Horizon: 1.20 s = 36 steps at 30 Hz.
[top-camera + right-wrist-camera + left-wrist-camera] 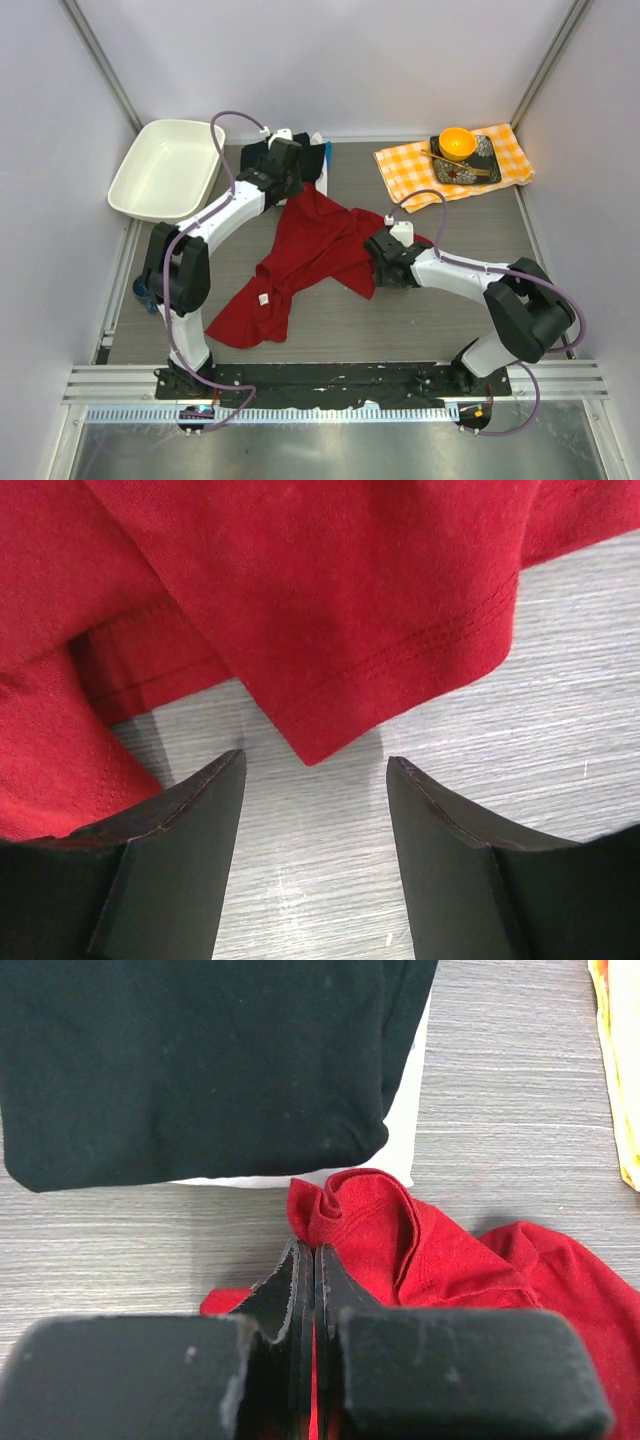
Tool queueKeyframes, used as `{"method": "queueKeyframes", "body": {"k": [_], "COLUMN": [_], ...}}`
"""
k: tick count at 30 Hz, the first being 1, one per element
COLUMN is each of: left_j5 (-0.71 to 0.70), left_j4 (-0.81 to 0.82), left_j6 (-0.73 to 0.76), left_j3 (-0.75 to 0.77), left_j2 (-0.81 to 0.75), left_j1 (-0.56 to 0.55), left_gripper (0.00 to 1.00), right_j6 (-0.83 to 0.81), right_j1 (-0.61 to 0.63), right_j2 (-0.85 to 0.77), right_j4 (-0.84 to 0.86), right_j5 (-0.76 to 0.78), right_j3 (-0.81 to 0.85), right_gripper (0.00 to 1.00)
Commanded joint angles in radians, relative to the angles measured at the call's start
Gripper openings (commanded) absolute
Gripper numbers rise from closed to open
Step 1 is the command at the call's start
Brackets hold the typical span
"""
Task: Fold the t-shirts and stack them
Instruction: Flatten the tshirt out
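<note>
The red t-shirt (310,250) lay crumpled and spread across the middle of the table (470,240), one end trailing toward the near left and the other reaching to the far middle. At that far end the left gripper (315,1252) had its fingers pressed together on a raised fold of the red cloth, with red showing in the slit between them. Just beyond its tips sat the folded black t-shirt (190,1060), stacked on the folded white t-shirt (402,1125), whose edge showed at the right and near sides.

On the right side of the red shirt, the right gripper (315,760) hung low over the table with its fingers (190,850) apart. A hemmed corner of the shirt pointed into the gap between them, touching neither finger.

A white tray (125,180) stood at the far left. At the far right lay an orange-and-white checked cloth (400,170), carrying a dark plate (485,165) and an orange bowl (457,142).
</note>
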Motion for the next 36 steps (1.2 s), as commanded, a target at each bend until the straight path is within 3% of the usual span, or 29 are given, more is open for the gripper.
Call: {"method": "queueKeyframes", "body": {"k": [1,18,22,36], "left_j5": [-0.005,0.006,0.01,0.029], "left_j4": [0.052,0.082,0.085,0.088], "left_j6": [-0.012,-0.026,-0.031,-0.049], "left_j3": [-0.017,-0.126,-0.148,-0.183], "left_j2": [-0.094,-0.174,-0.194,-0.237], "left_j1": [0.013,0.047,0.054,0.074], "left_gripper": [0.0,0.0,0.0,0.0], "right_j6": [-0.033,-0.068,-0.068,0.021], "right_j1": [-0.002,-0.01,-0.017,-0.085], "right_j2": [0.007,0.135,0.155,0.075], "right_j4": [0.041,0.105,0.114,0.102], "right_j5": [0.074,0.072,0.075,-0.029], "right_j3": [0.066,0.086,0.08,-0.046], "right_gripper": [0.64,0.62,0.56,0.47]}}
